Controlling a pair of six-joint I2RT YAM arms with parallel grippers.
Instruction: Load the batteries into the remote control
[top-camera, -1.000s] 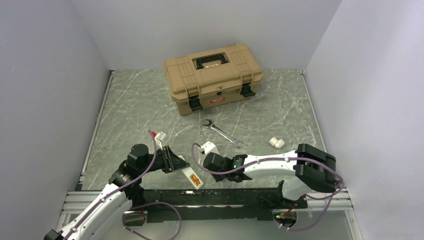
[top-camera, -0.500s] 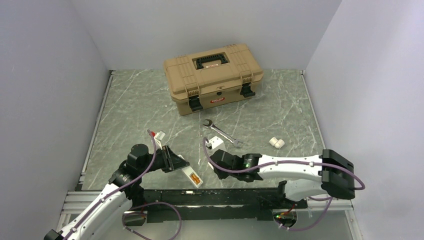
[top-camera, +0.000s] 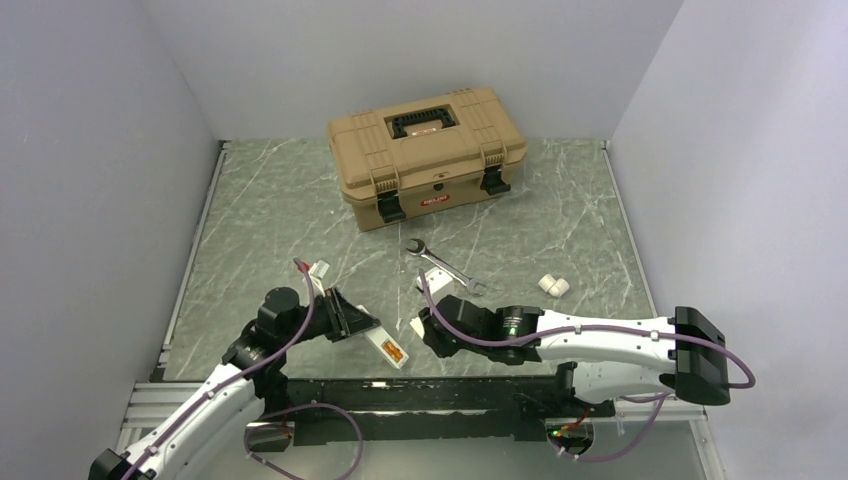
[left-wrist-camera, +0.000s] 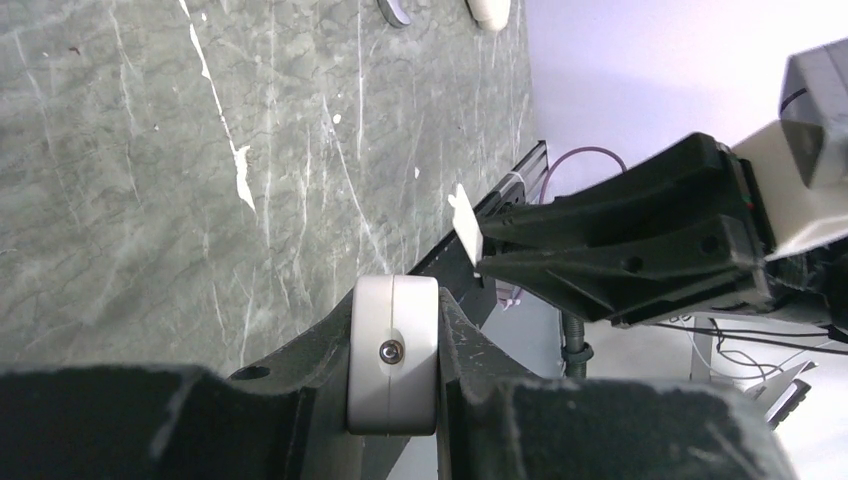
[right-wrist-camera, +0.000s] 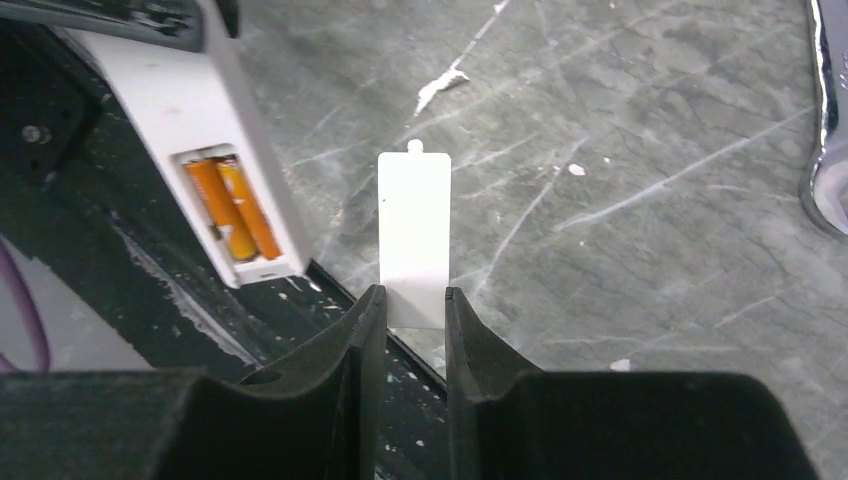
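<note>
Overhead, I see the toolbox (top-camera: 427, 155) at the back and the wrench (top-camera: 445, 265) in front of it. My left gripper (top-camera: 356, 324) is clamped tight on the remote (top-camera: 385, 348), which it holds at the near edge. The right wrist view shows the rest: my right gripper (right-wrist-camera: 414, 305) pinches the white cover (right-wrist-camera: 414, 230), and two orange batteries (right-wrist-camera: 228, 205) sit in the remote's recess.

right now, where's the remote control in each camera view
Top external: the remote control is low and centre-left, held by the left gripper.
Left wrist: bottom centre, seen end-on between the fingers.
Right wrist: upper left, open recess with two orange cylinders facing the camera.
Shared landmark: the white cover plate in the right gripper.
</note>
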